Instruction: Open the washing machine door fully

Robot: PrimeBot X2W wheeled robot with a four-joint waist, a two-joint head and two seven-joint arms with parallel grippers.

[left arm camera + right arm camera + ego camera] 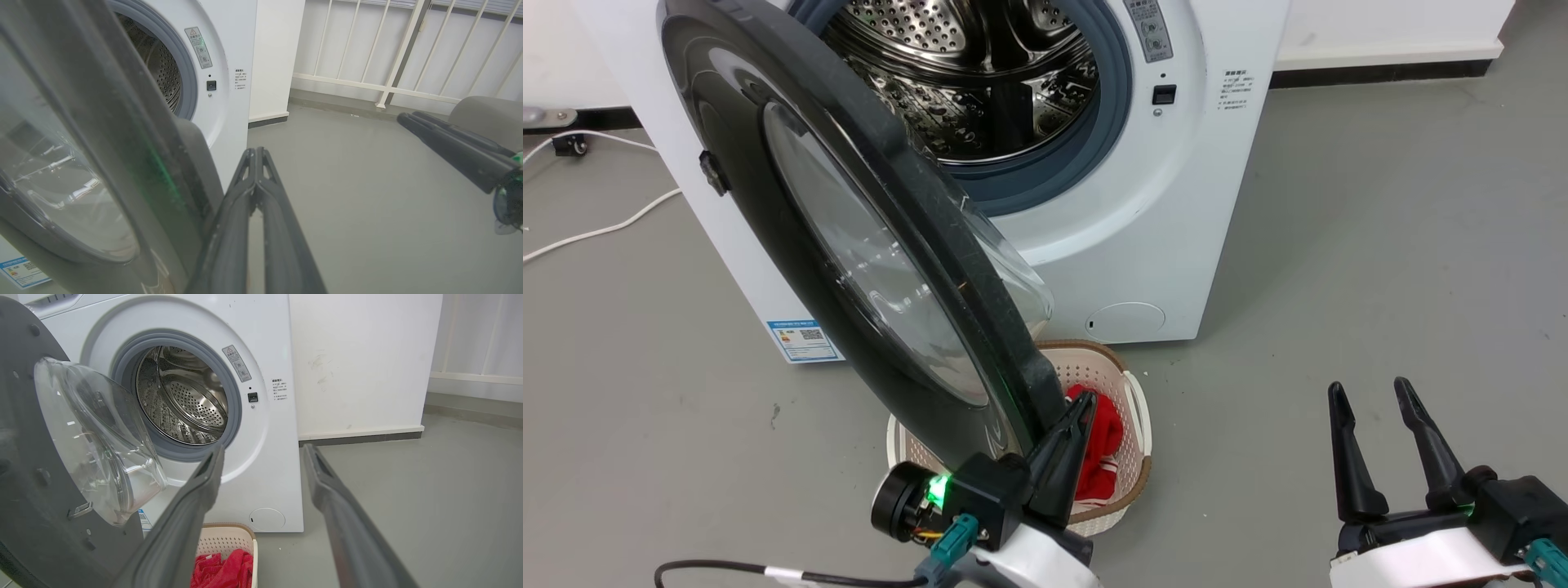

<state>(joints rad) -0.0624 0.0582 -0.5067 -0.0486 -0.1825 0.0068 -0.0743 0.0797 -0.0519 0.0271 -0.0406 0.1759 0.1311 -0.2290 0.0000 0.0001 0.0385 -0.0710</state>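
Observation:
The washing machine (1143,245) is a white front-loader with its steel drum showing. The washing machine door (792,245) stands swung out towards me, about half open, with its glass bowl (94,441) facing the drum. My left gripper (1085,404) is shut, nothing between its fingers. It lies along the inner side of the door's lower black rim (135,155), close against it, as the left gripper (255,152) shows in its own wrist view. My right gripper (1368,388) hangs open over the floor at the lower right, apart from the door. In the right wrist view the right gripper (263,449) points at the machine's front.
A white perforated basket (1131,384) with red cloth (1098,445) stands on the floor below the door, in front of the machine. A white cable (596,233) lies on the floor at the left. Grey floor (1380,269) spreads to the right, with a white railing (400,53) beyond.

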